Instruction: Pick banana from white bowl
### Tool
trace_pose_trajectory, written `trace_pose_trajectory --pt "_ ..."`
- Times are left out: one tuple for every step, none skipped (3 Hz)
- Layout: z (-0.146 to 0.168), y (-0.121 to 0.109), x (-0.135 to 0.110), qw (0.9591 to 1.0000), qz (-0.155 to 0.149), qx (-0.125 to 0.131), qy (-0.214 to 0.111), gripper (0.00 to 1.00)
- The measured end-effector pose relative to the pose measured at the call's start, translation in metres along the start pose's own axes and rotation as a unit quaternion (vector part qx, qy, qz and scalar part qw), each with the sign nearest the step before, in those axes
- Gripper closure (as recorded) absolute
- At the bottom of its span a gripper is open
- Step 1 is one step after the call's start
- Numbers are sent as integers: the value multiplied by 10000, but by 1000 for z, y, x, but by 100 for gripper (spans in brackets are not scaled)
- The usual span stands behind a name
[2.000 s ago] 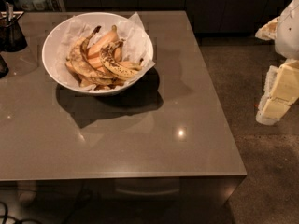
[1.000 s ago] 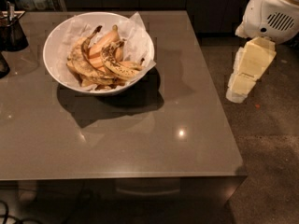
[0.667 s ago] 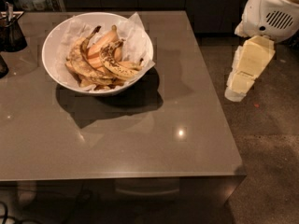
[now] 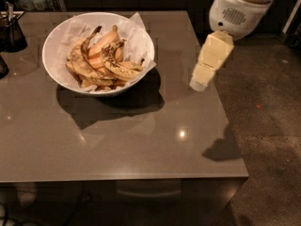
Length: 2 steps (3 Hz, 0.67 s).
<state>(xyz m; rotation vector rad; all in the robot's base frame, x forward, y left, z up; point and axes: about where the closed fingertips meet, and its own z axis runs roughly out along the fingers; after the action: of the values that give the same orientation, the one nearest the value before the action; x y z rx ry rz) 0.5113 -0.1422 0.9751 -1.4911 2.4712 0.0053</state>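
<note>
The white bowl [image 4: 56, 72], lined with crumpled white paper, stands on the back left part of the grey table [image 4: 141, 145]. It holds several bananas. A speckled yellow-brown banana [image 4: 115, 66] lies on top at the middle right, and a smoother orange one [image 4: 104, 40] lies behind it. My gripper [image 4: 201, 81], cream-coloured and hanging from the white arm [image 4: 237, 8], hovers above the table's right side. It is to the right of the bowl, apart from it, and nothing shows in it.
A small dark container [image 4: 10, 29] with utensils stands at the table's far left. The table's right edge runs just right of my gripper, with speckled floor [image 4: 268, 140] beyond. Dark cabinets line the back.
My arm has swung in from the right, over the floor, to above the table's right side, closer to the bowl. The bowl and bananas have not moved.
</note>
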Motion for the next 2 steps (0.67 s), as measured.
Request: trace_pose_trajectory --pt "17 -3 -37 9992 301 28 266 0" --pt "18 -4 -49 9993 342 90 137 0"
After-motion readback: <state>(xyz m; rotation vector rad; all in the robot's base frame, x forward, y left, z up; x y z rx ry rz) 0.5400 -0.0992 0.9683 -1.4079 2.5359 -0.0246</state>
